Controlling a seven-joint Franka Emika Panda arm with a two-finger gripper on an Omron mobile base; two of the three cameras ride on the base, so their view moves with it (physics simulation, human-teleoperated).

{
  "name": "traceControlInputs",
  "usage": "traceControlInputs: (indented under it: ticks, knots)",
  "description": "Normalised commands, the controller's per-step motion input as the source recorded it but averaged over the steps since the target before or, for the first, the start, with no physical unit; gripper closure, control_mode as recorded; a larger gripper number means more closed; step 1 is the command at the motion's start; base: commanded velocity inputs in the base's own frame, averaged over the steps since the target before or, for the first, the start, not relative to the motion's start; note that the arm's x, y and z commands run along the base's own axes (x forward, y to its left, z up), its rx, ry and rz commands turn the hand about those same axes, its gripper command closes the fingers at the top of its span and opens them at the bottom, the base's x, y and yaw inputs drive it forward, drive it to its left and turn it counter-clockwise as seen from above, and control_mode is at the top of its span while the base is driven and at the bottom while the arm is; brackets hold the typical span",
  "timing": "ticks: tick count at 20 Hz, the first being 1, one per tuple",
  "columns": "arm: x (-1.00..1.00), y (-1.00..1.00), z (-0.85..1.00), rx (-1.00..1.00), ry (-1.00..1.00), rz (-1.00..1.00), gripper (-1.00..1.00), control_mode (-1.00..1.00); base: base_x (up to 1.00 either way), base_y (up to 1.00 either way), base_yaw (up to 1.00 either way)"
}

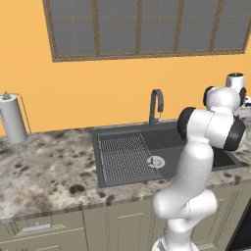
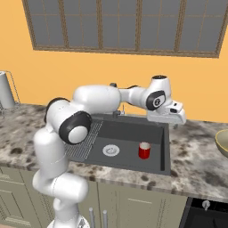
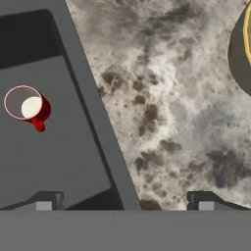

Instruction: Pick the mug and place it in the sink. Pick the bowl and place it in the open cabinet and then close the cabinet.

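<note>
Left base view: paper towel roll (image 1: pixel 12 119) upright in a wire holder at the far left of the frame, on the speckled tabletop (image 1: pixel 49 171); sink (image 1: pixel 122 181) at centre, ribbed drainboard on its left half, round silver drain (image 1: pixel 156 161) beside it, curved dark faucet (image 1: pixel 156 107) at the back rim; white arm rising at lower right and covering the basin's right part. Right base view: arm at left, reaching across to the upper middle of the frame; claw (image 2: pixel 173 116) poised above the sink's right rim, well above the basin, its fingers not clear from this side; mug (image 2: pixel 144 150) standing upright on the basin floor, right of the drain, apart from the walls; bowl (image 2: pixel 222 142) cut by the right edge of the frame, resting on the tabletop, well apart from the sink. Hand view: mug at left, seen from above, pale inside, red handle pointing toward the bottom of the frame; sink rim running diagonally through the middle; bare mottled tabletop to its right; bowl edge at upper right; the two finger tips (image 3: pixel 51 201) set wide apart at the bottom, one over the basin, one over the tabletop; claw released, grasping nothing.
</note>
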Motion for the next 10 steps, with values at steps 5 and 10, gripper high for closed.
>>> traceControlInputs:
  ticks: [5, 10]
  knots:
    - [0.04, -0.31, 0.0, 0.0, 0.02, 0.0, -1.0, -1.0, 0.0, 0.0, 0.0]
    - [0.02, -0.3, 0.0, 0.0, 0.0, 0.0, -1.0, -1.0, 0.0, 0.0, 0.0]
